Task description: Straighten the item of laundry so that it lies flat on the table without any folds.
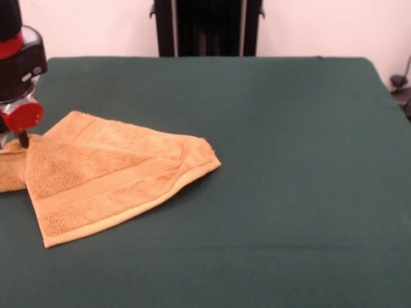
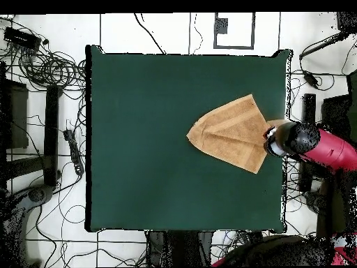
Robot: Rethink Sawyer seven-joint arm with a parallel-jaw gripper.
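Your red-and-black gripper (image 1: 19, 138) sits on the golden-orange terry towel (image 1: 109, 176) at its 9 o'clock edge; can't tell whether it's gripping. If it has a layer, drag that layer outward slowly so the fold opens. The towel's folded into a rough triangle near the 9 o'clock side of the dark green cloth-covered table (image 1: 289, 192) in the front view, woven band showing.

Folded towel (image 1: 109, 173), table's (image 1: 289, 160) left edge

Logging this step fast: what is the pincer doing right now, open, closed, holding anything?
Pincer: down at the towel's edge by the table side; open or closed cannot be told, nor whether it's holding anything.
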